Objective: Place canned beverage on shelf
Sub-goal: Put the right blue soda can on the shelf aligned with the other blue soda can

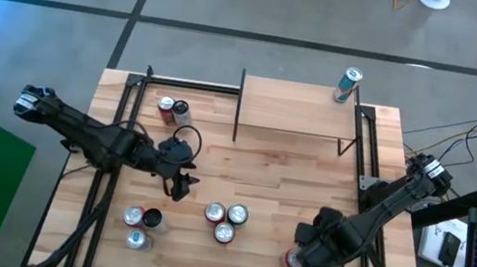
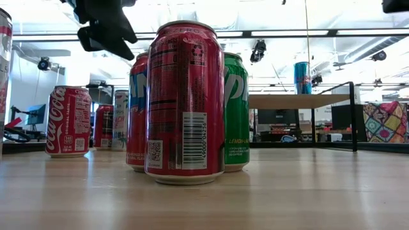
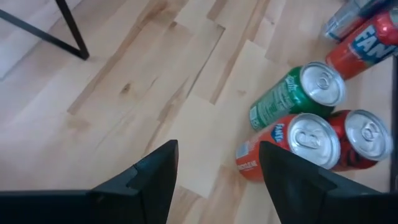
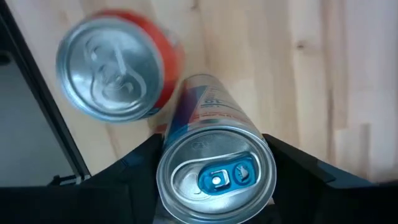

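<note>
Jaws of the left gripper (image 1: 181, 184) are held apart with nothing between them, as the left wrist view shows bare tabletop (image 3: 155, 93) in the gap. Ahead of those jaws and off to one side, a trio of cans is seen: a green can (image 3: 297, 95), a red-and-blue can (image 3: 287, 146) and a red can (image 3: 357, 138), all upright and touching. Behind the left gripper, a red can and a silver-white can are found near the table's far edge, and three more cans (image 1: 140, 226) are grouped at the near left corner.

Farther right, the shelf (image 1: 298, 109) is seen as a small pale wooden plank on thin black uprights at the table's far side, well apart from both sets of jaws. One slim teal-and-silver can (image 1: 348, 85) is stood at its far right corner.

At the right, the right gripper (image 1: 307, 258) is lowered at the near right corner, its jaws set on either side of a slim can (image 4: 214, 168) with a silver top and blue tab; whether the fingers (image 4: 311, 186) press on it cannot be told. Just beside it, a red can (image 4: 115, 71) is stood, blurred.
</note>
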Controlling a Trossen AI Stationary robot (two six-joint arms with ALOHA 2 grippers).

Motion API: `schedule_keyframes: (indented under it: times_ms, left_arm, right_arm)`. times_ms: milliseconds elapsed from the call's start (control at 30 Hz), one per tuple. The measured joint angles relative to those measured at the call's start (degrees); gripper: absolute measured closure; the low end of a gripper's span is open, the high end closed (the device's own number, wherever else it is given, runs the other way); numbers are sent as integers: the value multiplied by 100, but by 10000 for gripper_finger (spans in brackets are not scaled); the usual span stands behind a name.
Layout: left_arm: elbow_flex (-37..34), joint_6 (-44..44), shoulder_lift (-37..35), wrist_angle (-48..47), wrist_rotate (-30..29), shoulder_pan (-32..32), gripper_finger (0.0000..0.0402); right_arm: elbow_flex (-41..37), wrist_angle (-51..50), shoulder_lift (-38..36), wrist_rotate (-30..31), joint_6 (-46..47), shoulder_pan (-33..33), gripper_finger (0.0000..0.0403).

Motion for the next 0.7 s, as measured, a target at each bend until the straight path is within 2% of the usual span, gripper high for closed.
schedule_keyframes:
  times_ms: [300,500,700]
  left_arm:
    - [0,521,0,-7,-1,431,192]
    - [0,747,-1,-4,-1,675,192]
    - [0,1043,0,-8,2,846,192]
  right_arm:
    - [968,-1622,-231,46,-485,-955,163]
    - [1379,-1637,-672,43,-1108,-1922,168]
    - [1709,-1651,-1082,57,-1418,-3178,166]
